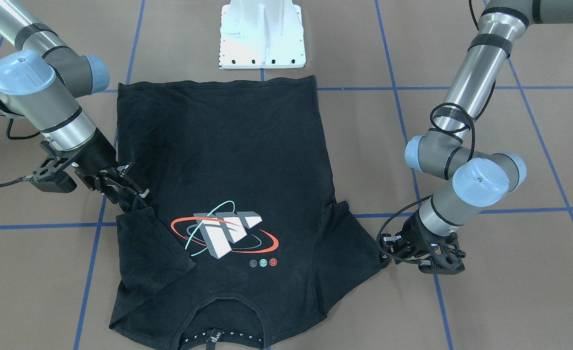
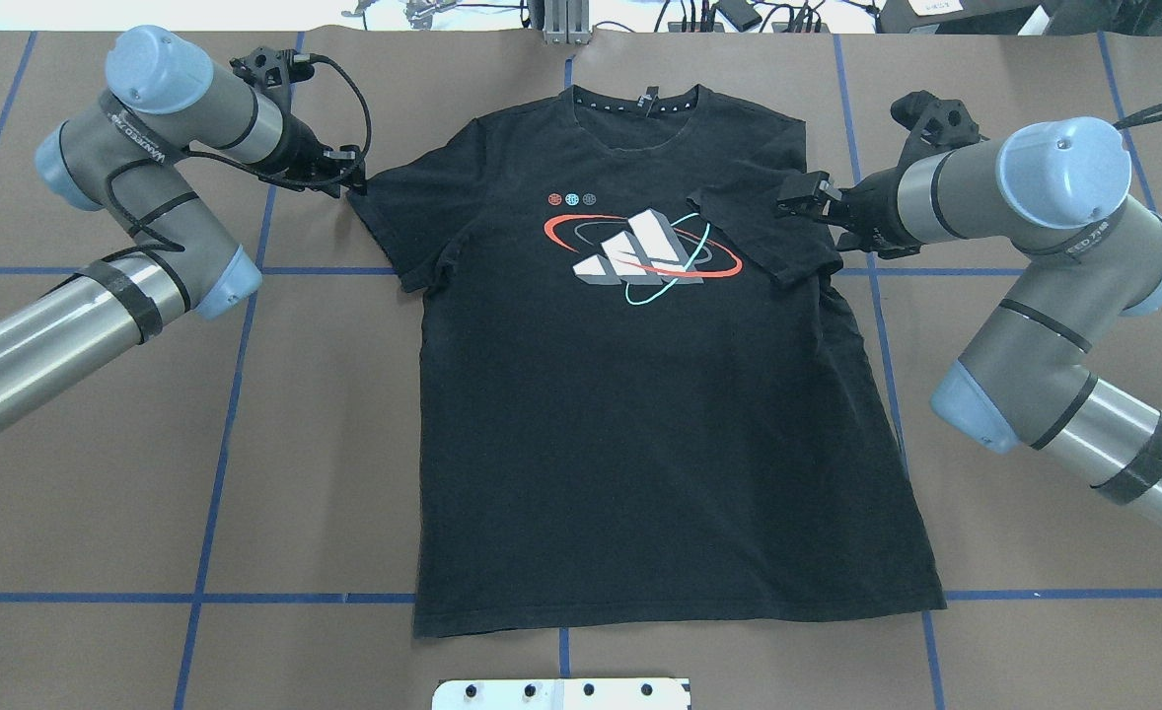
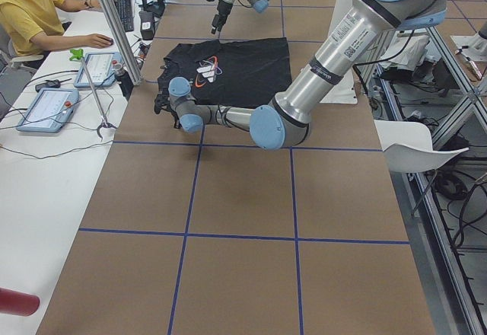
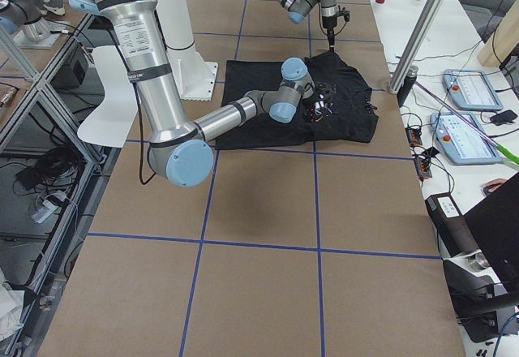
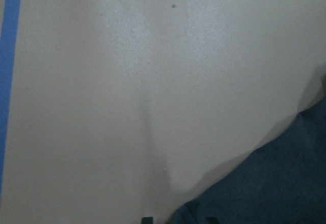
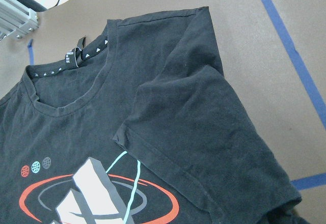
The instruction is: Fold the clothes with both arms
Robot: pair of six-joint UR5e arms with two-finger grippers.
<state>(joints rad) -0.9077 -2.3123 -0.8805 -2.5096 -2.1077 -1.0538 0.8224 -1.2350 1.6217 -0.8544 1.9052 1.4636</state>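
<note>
**A:** Front-facing camera first. What's the picture?

**B:** A black T-shirt [image 1: 228, 141] lies spread on the brown table [image 1: 486, 301], logo [image 1: 224, 234] up. The folded sleeve [image 1: 152, 248] is turned in, its corner just beside the logo. The right gripper [image 1: 132, 182] hovers over it, fingers apart, holding nothing.

**A:** And overhead?

**B:** The flat sleeve [image 2: 389, 232] points away from the logo, with the left gripper [image 2: 347, 182] at its outer tip. I can't tell whether it's clamped on the hem.

**A:** The side cameras?

**B:** Both arms sit low at the logo end of the shirt. A person [image 3: 30, 7] is seated at the desk beyond.

**A:** The wrist views?

**B:** The left wrist shows bare table, with cloth only in one corner. The right wrist shows the folded sleeve lying smooth and the collar [image 6: 66, 63] past the logo.

**A:** So what's next?

**B:** The second sleeve, I'd judge. Pinch the hem squarely, lift it low, carry it toward the logo to mirror the first, then let go before pulling back, or the cloth will drag.
</note>
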